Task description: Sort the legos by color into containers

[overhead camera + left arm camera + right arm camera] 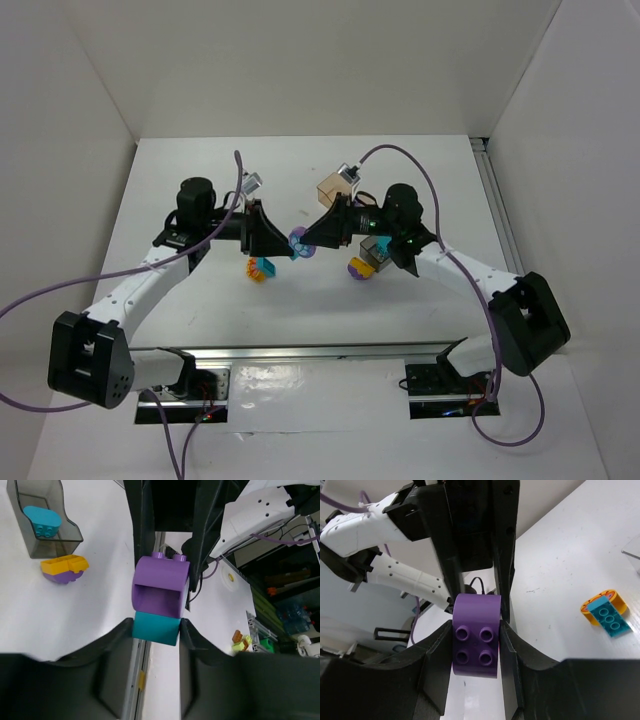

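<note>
Pointing in from the left, the left gripper (pixel 156 632) has its fingers narrowed onto the sides of the teal brick (pixel 155 624). That brick is joined face to face with the purple brick (pixel 160 582). This joined pair sits between the two arms over the middle of the table (pixel 450 170), and everything else is placed from it. Left of the pair and nearer the arm bases, a teal plate (pixel 607 617) lies on top of an orange arch piece (pixel 614 597) on the table, well apart from both grippers. Left of the pair and farther back stands the clear tray (pixel 252 183); what it holds cannot be told at this size. Right of the pair and farther back stands the peach-tan tray (pixel 332 187), and its inside cannot be read either. Right of the pair and a little nearer the bases, a yellow brick (pixel 64 563) sits stacked on a purple base (pixel 60 576), lying on the table just beside the dark grey tray (pixel 50 542) and outside it. That dark grey tray, also right of the pair, holds a rounded teal brick (pixel 42 520) with its studs to the side. From the right of the pair comes the right gripper (pixel 476 647), its fingers clamped against the two sides of the purple brick, whose four-stud face is turned toward the right wrist camera.
</note>
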You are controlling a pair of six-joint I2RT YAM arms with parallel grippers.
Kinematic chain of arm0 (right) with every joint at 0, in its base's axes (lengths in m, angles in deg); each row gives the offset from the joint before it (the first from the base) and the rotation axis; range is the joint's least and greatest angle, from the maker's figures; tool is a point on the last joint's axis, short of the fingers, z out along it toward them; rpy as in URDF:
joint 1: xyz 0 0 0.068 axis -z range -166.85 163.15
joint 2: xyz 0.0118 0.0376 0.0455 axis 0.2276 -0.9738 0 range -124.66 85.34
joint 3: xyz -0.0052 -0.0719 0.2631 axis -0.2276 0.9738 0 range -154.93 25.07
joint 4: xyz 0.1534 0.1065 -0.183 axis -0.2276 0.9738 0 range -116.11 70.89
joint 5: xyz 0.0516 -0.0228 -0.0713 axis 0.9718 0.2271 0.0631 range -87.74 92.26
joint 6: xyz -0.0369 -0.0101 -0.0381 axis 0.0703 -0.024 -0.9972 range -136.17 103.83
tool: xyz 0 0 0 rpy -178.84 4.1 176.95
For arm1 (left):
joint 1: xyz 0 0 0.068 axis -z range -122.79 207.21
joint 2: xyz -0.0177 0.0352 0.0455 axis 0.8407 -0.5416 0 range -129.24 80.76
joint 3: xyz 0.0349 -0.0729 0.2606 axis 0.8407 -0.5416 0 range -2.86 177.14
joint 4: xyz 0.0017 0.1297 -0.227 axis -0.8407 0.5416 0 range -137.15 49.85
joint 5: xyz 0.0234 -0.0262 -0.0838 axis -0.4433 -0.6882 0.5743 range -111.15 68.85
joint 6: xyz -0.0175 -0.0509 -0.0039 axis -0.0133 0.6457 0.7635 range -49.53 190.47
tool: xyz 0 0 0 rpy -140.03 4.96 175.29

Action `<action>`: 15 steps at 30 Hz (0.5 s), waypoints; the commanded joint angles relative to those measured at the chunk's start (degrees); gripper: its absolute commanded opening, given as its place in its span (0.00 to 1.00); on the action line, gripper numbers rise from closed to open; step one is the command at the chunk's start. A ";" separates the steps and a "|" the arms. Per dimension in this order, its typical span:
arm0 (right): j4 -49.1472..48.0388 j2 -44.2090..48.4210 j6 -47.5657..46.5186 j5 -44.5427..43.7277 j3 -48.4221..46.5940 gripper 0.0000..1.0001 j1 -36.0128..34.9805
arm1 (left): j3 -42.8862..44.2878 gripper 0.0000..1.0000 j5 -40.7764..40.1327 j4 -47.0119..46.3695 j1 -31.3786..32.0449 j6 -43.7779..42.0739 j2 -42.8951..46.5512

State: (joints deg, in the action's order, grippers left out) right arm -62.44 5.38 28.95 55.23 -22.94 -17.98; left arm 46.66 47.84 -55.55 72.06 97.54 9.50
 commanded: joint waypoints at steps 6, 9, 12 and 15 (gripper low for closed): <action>0.47 -0.90 -2.31 0.12 -2.70 0.37 0.54 | 3.92 0.00 1.85 -0.49 0.88 -1.84 -2.04; 3.63 1.03 -3.98 -0.41 -3.23 0.36 3.00 | 4.70 0.00 -1.65 4.42 0.88 -3.95 -2.04; 9.15 2.62 -6.97 -1.90 -5.76 0.35 5.99 | 6.28 0.00 -4.39 7.08 0.88 -5.01 -3.34; 16.27 3.94 -11.01 -3.92 -8.15 0.34 8.37 | 7.08 0.00 -6.50 8.93 0.88 -5.01 -4.67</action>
State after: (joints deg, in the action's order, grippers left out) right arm -54.07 6.36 23.35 55.01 -26.57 -12.67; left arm 51.07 42.75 -48.78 73.05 94.61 5.85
